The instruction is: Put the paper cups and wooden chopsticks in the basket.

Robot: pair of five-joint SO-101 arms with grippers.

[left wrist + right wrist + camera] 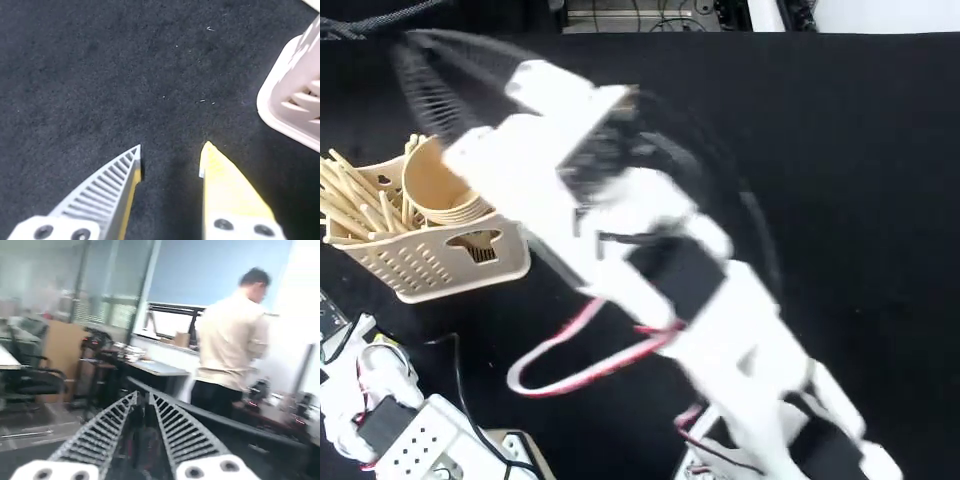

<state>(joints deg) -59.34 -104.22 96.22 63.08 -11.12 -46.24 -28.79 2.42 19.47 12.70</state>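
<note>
At the left side of the black table (840, 150) I see the cream basket (430, 265), sitting on the cloth. The wooden chopsticks (355, 195) stand bundled in its left part, leaning out toward the left. The paper cups (440, 190) are nested in one stack in its right part, tipped on their side with the open mouth facing left and up.

Near the front left corner, below the basket, sits the white base of an arm (380, 420) with its wiring. The left gripper (171, 145) hangs just above bare cloth, its two fingers spread apart with nothing between them. One corner of the basket is close beside it.

Toward the middle, a red and white cable (570, 370) loops across the cloth. The right arm (650, 250) rises from the near right and stretches diagonally to the far left, passing above the basket's right end. The right gripper (144, 395) is raised and pointing out at the room beyond the table. Its ribbed fingers are drawn together at the tips and hold nothing.
</note>
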